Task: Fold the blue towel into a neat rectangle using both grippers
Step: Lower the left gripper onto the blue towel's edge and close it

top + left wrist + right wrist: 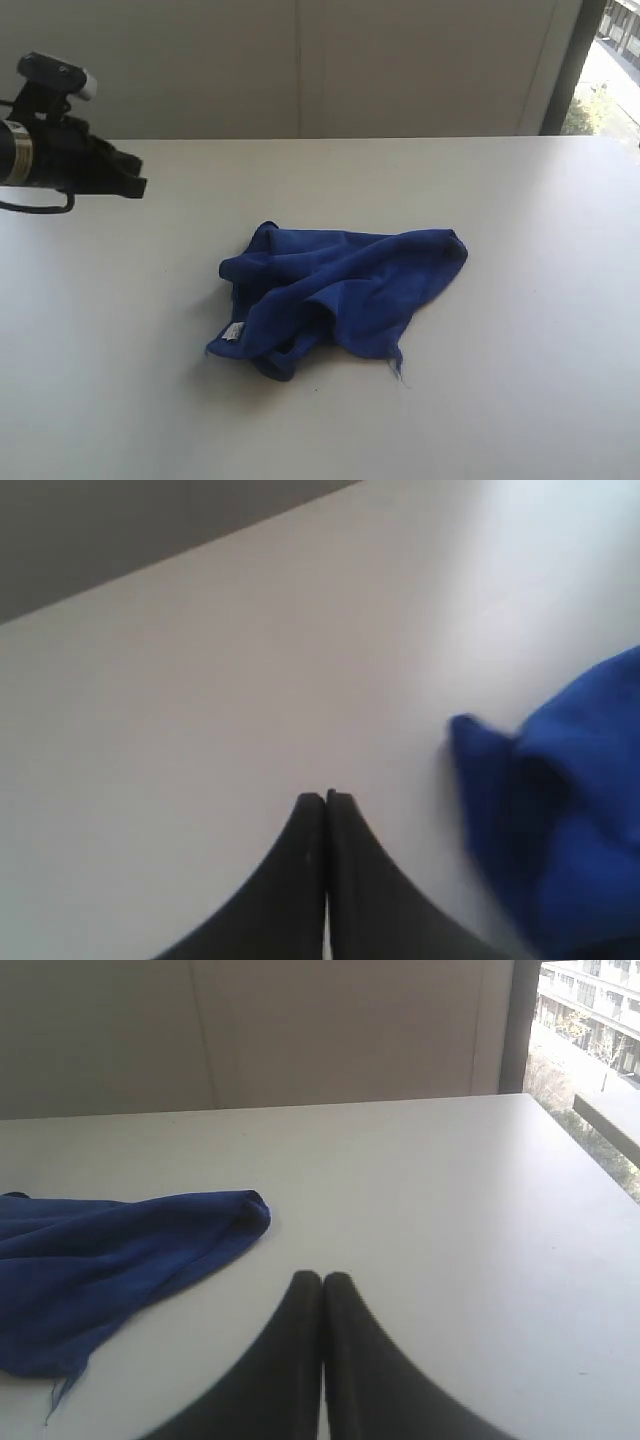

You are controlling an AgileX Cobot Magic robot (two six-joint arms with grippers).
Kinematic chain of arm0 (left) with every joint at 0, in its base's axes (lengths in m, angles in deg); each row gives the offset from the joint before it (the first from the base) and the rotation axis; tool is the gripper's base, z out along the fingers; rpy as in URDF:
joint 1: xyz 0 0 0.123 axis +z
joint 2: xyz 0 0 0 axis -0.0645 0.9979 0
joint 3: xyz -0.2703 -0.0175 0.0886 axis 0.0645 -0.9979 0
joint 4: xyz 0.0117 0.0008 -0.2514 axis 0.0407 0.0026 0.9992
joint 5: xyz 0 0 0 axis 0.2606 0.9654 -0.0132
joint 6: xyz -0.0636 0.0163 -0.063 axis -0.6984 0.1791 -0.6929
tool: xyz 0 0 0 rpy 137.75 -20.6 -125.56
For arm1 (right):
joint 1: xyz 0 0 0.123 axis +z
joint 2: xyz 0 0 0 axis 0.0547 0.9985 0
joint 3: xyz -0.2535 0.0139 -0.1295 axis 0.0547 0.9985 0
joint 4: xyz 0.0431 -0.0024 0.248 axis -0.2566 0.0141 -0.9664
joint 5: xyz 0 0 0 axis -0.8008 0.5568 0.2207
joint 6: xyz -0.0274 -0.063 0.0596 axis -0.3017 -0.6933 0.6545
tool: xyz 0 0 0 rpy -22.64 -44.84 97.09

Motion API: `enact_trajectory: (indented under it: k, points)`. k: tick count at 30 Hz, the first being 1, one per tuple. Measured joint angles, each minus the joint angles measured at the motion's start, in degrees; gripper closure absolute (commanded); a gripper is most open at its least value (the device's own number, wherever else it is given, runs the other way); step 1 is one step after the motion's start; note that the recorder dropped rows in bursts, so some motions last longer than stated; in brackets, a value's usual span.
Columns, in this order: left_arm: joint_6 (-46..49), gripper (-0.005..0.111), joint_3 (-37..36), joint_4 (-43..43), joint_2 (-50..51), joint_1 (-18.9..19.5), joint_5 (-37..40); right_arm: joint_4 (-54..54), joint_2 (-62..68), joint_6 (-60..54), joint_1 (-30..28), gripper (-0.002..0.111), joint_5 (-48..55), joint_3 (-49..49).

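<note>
The blue towel (340,295) lies crumpled in a loose heap near the middle of the white table (520,300), its small white tag (232,332) at the near left corner and a loose thread hanging at the near right. My left gripper (135,185) hovers at the far left, well apart from the towel, shut and holding nothing (326,798); the towel (560,820) shows blurred off to one side. My right gripper (322,1280) is shut and empty above bare table, with the towel (110,1260) a short way from it. The right arm is out of the exterior view.
A pale wall runs behind the table's far edge (300,70). A window (610,70) with a dark frame stands at the back right, beside the table's right corner.
</note>
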Motion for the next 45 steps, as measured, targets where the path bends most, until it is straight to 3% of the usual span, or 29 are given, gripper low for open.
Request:
enact_trajectory:
  k: [5, 8, 13, 17, 19, 25, 29, 32, 39, 45]
  points:
    - [-2.7, 0.107, 6.4, 0.0, 0.1, -3.7, -8.2, 0.0, 0.0, 0.0, 0.0, 0.108, 0.0, 0.0]
    - [-0.3, 0.107, 10.1, -0.2, 0.0, -6.8, -5.4, 0.0, 0.0, 0.0, 0.0, 0.108, 0.0, 0.0]
    - [14.8, 0.107, 12.9, -0.5, -0.9, -9.1, 14.6, 0.0, 0.0, 0.0, 0.0, 0.108, 0.0, 0.0]
    - [31.6, 0.107, 12.9, 1.6, -0.7, -9.4, 39.8, 0.0, 0.0, 0.0, 0.0, 0.108, 0.0, 0.0]
    - [45.7, 0.107, 13.2, 12.7, -0.6, -9.4, 50.6, 0.0, 0.0, 0.0, 0.0, 0.108, 0.0, 0.0]
    - [113.5, 0.107, 17.5, 78.4, 2.3, -9.1, 75.8, 0.0, 0.0, 0.0, 0.0, 0.108, 0.0, 0.0]
    - [133.5, 0.107, 20.7, 103.7, 2.9, -12.8, 83.8, -0.1, 0.0, 0.0, 0.0, 0.108, 0.0, 0.0]
    - [139.1, 0.107, 23.5, 110.6, 3.0, -18.6, 85.4, -0.1, 0.0, 0.0, 0.0, 0.108, 0.0, 0.0]
    - [141.4, 0.107, 27.9, 111.0, 8.8, -34.9, 84.8, -0.2, 0.0, 0.0, 0.0, 0.108, 0.0, 0.0]
    - [141.6, 0.107, 28.5, 110.6, 14.9, -40.6, 76.0, -0.2, 0.0, 0.0, 0.0, 0.108, 0.0, 0.0]
